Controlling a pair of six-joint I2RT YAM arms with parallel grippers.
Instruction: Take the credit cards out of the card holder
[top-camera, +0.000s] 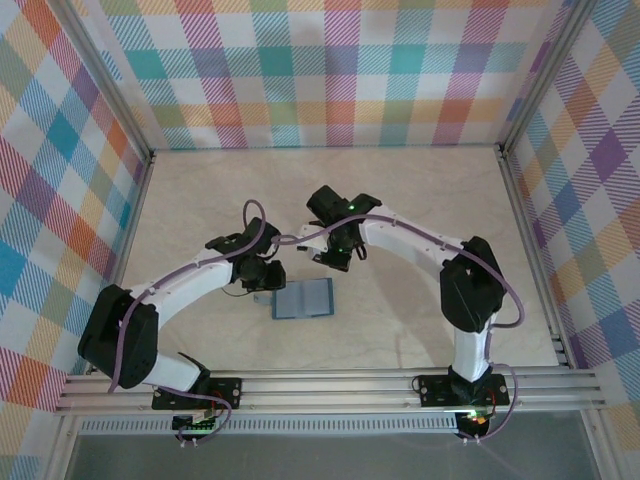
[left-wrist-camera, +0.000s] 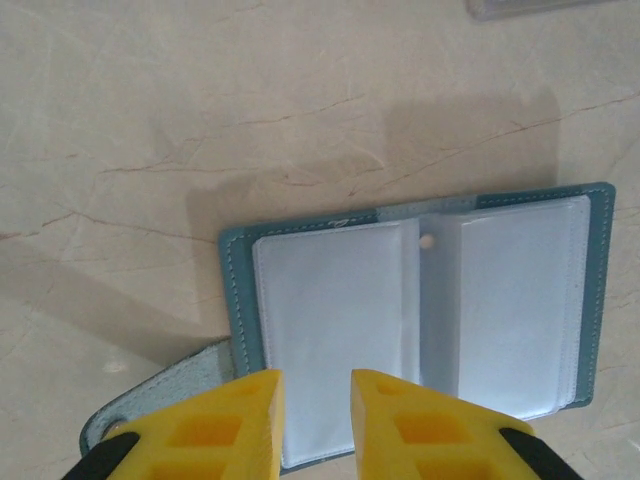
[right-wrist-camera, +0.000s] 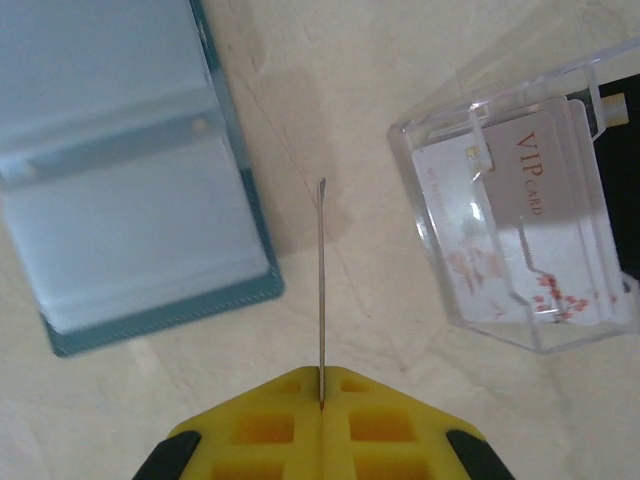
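— Right gripper (right-wrist-camera: 321, 385): how is it set?
— Its yellow fingers are pressed together on a thin grey credit card (right-wrist-camera: 321, 270), seen edge-on over the beige marbled table (right-wrist-camera: 360, 120), between the teal bifold card holder (right-wrist-camera: 130, 200) and a clear plastic box (right-wrist-camera: 560, 335) in which VIP-printed cards (right-wrist-camera: 520, 220) lie flat.
— And the left gripper (left-wrist-camera: 316, 390)?
— Its jaws are parted slightly and nothing is gripped. It is poised over the far left corner of the card holder, which is laid open and flat, clear sleeves upward.
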